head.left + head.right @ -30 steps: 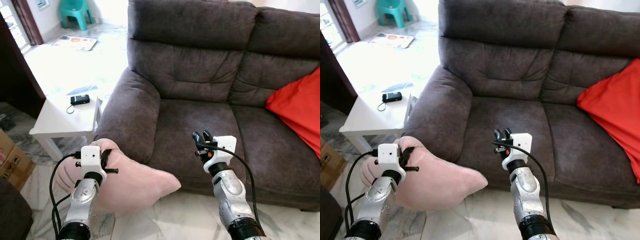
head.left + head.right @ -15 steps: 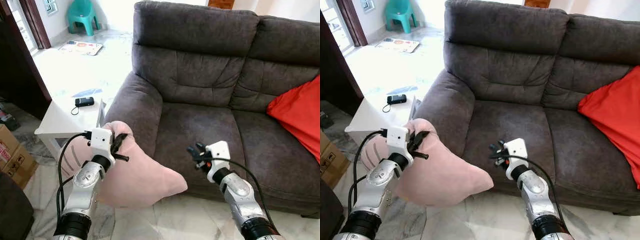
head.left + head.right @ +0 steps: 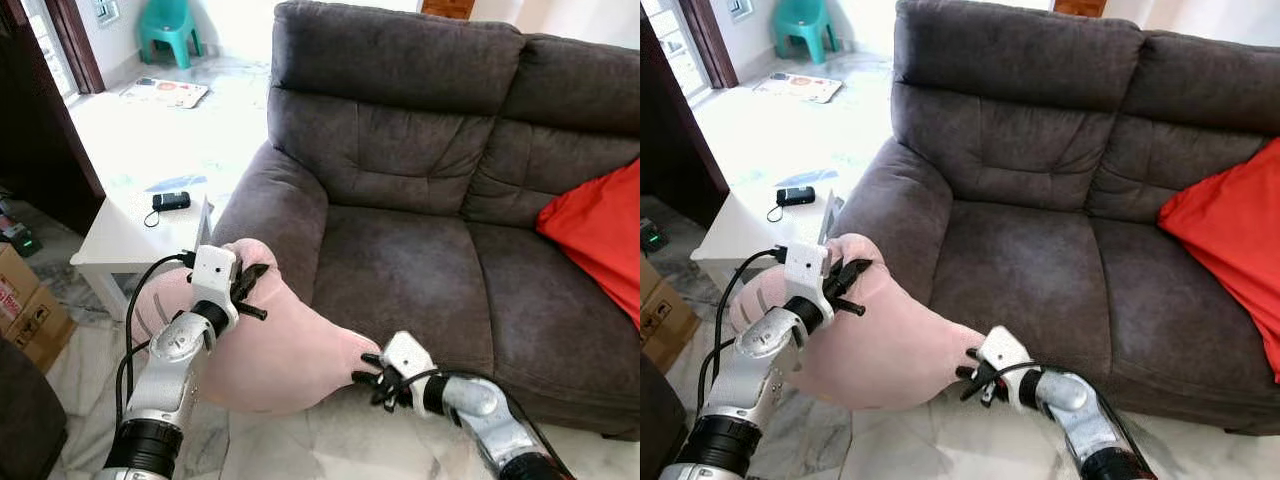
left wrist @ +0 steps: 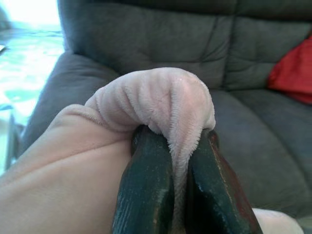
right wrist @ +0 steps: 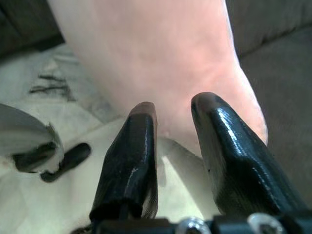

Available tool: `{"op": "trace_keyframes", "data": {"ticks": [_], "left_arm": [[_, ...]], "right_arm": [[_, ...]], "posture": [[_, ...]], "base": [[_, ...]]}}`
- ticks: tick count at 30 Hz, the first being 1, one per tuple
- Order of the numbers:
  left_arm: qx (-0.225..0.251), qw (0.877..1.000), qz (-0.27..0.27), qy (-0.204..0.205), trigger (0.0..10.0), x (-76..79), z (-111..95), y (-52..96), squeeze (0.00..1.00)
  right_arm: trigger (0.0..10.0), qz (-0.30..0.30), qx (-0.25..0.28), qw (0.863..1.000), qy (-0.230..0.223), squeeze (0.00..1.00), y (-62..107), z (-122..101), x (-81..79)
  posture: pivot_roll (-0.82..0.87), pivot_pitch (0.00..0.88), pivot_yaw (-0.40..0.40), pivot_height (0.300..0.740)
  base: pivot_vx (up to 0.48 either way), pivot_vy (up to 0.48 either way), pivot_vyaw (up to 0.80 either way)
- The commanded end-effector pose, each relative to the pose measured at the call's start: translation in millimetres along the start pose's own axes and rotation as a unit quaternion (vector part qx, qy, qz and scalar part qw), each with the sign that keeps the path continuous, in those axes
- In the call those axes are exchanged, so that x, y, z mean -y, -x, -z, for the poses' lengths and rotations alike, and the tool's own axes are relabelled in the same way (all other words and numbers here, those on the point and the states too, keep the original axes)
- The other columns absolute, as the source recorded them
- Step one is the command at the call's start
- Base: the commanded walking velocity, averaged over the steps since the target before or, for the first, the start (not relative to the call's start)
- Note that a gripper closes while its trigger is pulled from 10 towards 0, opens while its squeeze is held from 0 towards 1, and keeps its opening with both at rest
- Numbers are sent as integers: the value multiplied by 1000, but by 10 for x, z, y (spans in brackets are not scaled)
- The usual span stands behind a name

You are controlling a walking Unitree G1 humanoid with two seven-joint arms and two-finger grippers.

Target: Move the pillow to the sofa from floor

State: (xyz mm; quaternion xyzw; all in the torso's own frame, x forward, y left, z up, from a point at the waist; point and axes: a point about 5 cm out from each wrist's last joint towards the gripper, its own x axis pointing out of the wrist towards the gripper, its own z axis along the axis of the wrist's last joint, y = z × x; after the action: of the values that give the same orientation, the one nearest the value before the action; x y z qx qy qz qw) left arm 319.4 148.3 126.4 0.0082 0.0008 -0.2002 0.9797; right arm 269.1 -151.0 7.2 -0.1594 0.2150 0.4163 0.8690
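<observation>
The pink pillow (image 3: 270,345) hangs off the floor in front of the dark grey sofa (image 3: 420,200), against the sofa's armrest. Its upper corner is bunched between the two black fingers of the left end effector (image 3: 250,288), which is clamped tight on the fabric; in the left wrist view a fold of the plush cloth bulges over the fingertips (image 4: 146,180). The rest of the pillow sags down and away from that end effector toward the sofa's front edge.

The right end effector (image 3: 973,378) sits low at the pillow's lower corner, its fingers parted with the pillow corner just ahead of the gap; whether the tips touch the fabric is hard to tell. Below it lies the pale marble floor (image 3: 330,450).

Beyond the right end effector, on the far end of the sofa seat, leans a red cushion (image 3: 600,230). On the far side of the left end effector stands a white worktop (image 3: 120,235) with a small black device (image 3: 172,201) on it. Farther off is a teal plastic chair (image 3: 170,25), and near the left arm are cardboard boxes (image 3: 25,310).
</observation>
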Motion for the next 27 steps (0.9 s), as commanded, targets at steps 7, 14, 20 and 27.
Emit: {"op": "trace_keyframes", "data": {"ticks": [7, 14, 20, 27], "left_arm": [[79, 994, 66, -26, 10000, 164, -471, -109, 0], [76, 994, 76, -24, 10000, 193, -492, -107, 0], [68, 994, 79, -24, 10000, 204, -448, -95, 0], [66, 994, 84, -22, 10000, 220, -463, -99, 0]], "right_arm": [[10000, 96, -4, 995, 23, 1000, 48, -51, 234], [10000, 98, 1, 995, 22, 1000, 72, -44, 264], [10000, 57, -8, 998, 20, 1000, 88, 4, 220], [10000, 66, -24, 997, 31, 1000, 111, 39, 254]], "posture": [[124, 0, -101, 740], [126, 0, -105, 740], [125, 0, -106, 740], [127, 0, -110, 740]], "base": [[0, 0, 0], [0, 0, 0], [0, 0, 0], [0, 0, 0]]}}
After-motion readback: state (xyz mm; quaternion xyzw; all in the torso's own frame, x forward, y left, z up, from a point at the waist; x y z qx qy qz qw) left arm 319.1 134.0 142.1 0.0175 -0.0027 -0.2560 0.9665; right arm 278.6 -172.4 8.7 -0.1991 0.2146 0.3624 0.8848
